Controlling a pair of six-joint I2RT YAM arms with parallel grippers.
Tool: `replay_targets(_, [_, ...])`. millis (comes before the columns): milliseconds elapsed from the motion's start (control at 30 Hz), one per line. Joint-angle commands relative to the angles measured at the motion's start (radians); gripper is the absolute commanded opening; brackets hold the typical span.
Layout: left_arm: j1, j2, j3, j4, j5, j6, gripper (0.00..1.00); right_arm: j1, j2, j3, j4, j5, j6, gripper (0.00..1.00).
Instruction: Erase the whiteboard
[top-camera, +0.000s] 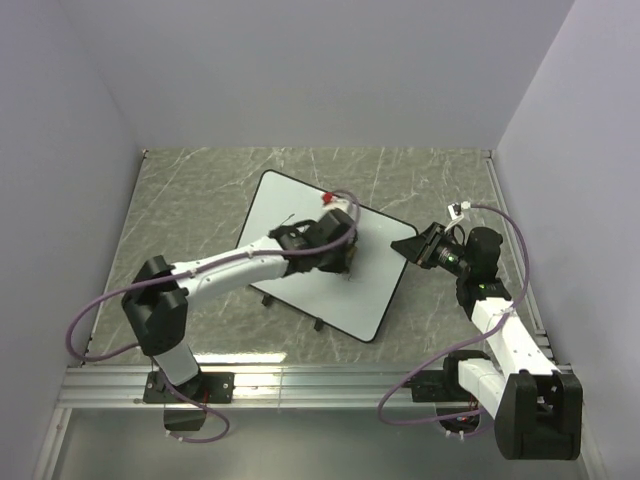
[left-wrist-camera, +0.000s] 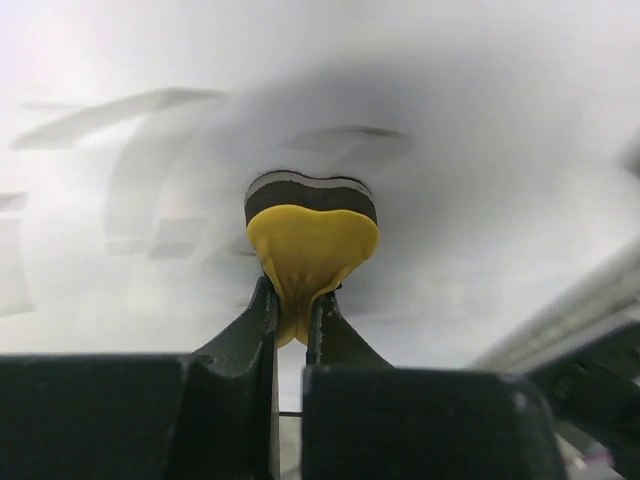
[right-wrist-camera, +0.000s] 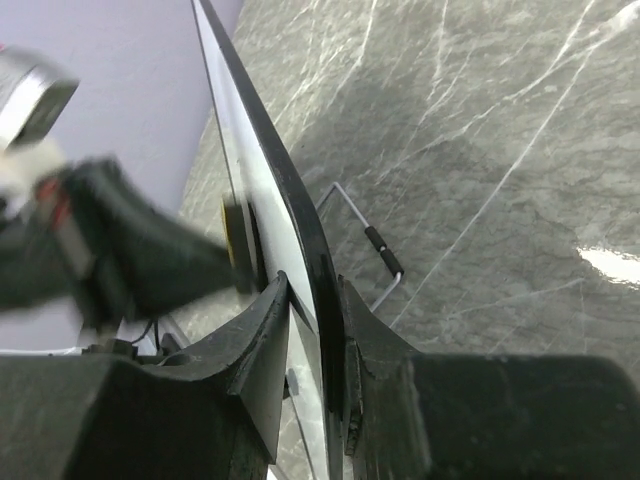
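The whiteboard lies tilted in the middle of the table, white with a thin black rim. My left gripper is over its centre, shut on the yellow sponge, whose dark pad presses against the white surface. The surface there is blurred and smeared grey. My right gripper is shut on the board's right edge. In the right wrist view the black rim sits between my fingers, and the sponge shows against the board's face.
The table is grey marble with walls on three sides. A wire stand leg sticks out behind the board. Two small black feet show at the board's near edge. A metal rail runs along the front.
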Motion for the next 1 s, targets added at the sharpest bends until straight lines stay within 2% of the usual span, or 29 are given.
replay_targets(0, [0.212,0.028,-0.127,-0.174,-0.214,0.100,0.00,0.016,-0.039,0.068,-0.002,-0.034,-0.019,0.00])
replay_targets(133, [0.353,-0.036,-0.198,-0.142,-0.240,0.178,0.00,0.016,-0.035,0.073,-0.002,-0.040,-0.023,0.00])
replay_targets(300, [0.490,-0.036,-0.183,-0.098,-0.236,0.261,0.00,0.016,-0.029,0.073,0.007,-0.049,-0.019,0.00])
replay_targets(467, [0.515,0.003,-0.097,-0.104,-0.231,0.288,0.00,0.016,-0.021,0.080,0.009,-0.052,-0.018,0.00])
replay_targets(533, [0.512,-0.012,-0.088,-0.082,-0.155,0.279,0.00,0.016,-0.019,0.082,0.013,-0.051,-0.016,0.00])
replay_targets(700, [0.405,-0.084,-0.125,-0.003,0.012,0.209,0.00,0.016,-0.006,0.079,0.023,-0.042,-0.013,0.00])
replay_targets(967, [0.130,-0.116,-0.178,0.080,0.083,0.014,0.00,0.016,0.031,0.097,0.035,-0.031,0.002,0.00])
